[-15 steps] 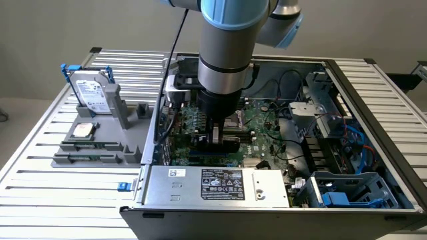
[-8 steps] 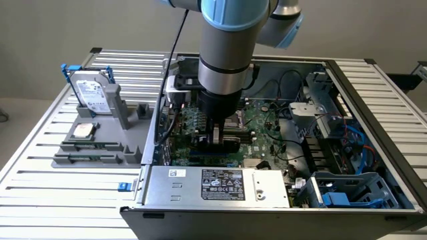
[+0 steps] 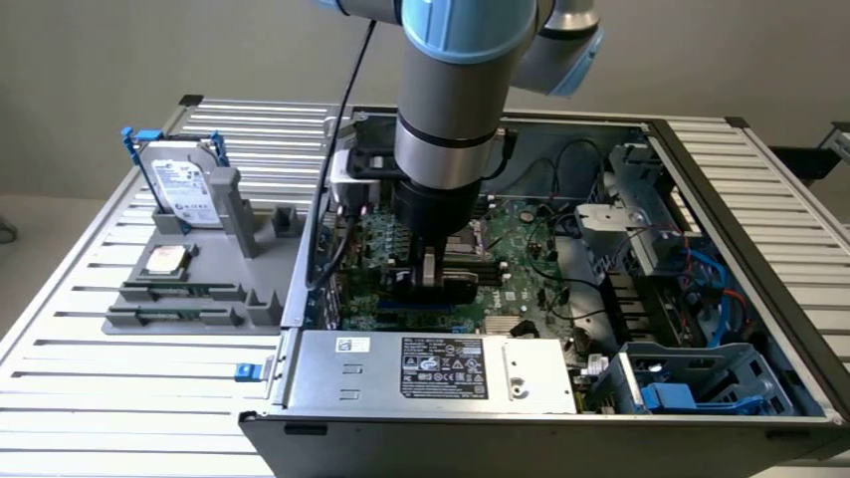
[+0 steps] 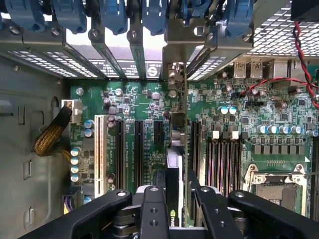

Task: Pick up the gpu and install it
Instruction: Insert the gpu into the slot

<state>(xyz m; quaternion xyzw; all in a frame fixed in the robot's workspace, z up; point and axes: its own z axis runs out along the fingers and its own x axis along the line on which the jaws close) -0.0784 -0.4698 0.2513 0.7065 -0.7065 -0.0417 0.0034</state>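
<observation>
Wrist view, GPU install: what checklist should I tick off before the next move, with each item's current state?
1. Claw closed on the flat black-shrouded GPU card: ok.
2. Card held edge-on over the green motherboard: ok.
3. Thin silver end bracket pointing toward the rear slot openings: ok.
4. Card edge lined up with one black expansion slot: cannot tell.
5. Yellow braided cable apart from the card: ok.
</observation>
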